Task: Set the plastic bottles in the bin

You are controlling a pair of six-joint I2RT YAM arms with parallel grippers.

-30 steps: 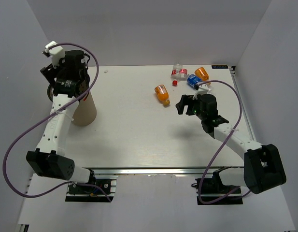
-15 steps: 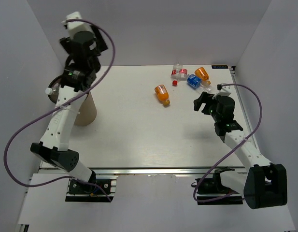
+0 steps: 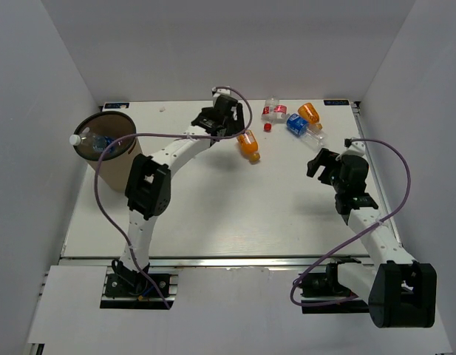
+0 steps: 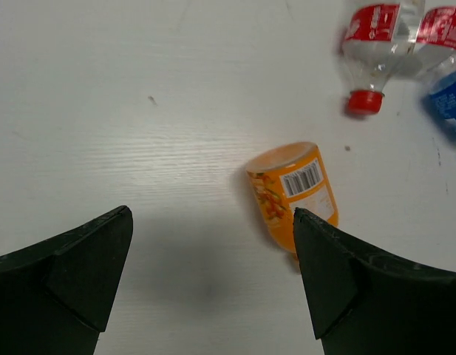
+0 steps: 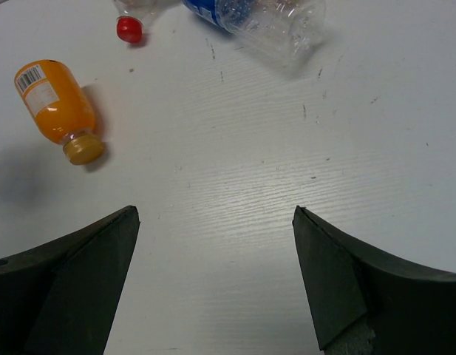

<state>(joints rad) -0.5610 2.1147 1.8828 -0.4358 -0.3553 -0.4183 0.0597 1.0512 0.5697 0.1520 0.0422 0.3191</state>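
The brown bin (image 3: 113, 171) stands at the far left with bottles inside; a white-capped bottle (image 3: 77, 139) pokes over its rim. An orange bottle (image 3: 247, 143) lies on its side at the far middle. My left gripper (image 3: 230, 126) is open and empty just left of it; in the left wrist view the orange bottle (image 4: 294, 194) lies by the right finger. A clear red-labelled bottle (image 3: 274, 111), a blue-labelled bottle (image 3: 297, 124) and a second orange bottle (image 3: 309, 112) lie at the far right. My right gripper (image 3: 321, 163) is open and empty, nearer than them.
The clear red-labelled bottle has a red cap. White walls close the table on three sides. The right wrist view shows the orange bottle (image 5: 54, 109) and the blue-labelled bottle (image 5: 261, 21) ahead of the fingers.
My left arm has swung from above the bin rightward to the far middle beside the orange bottle. My right gripper has drawn back to the right and nearer.
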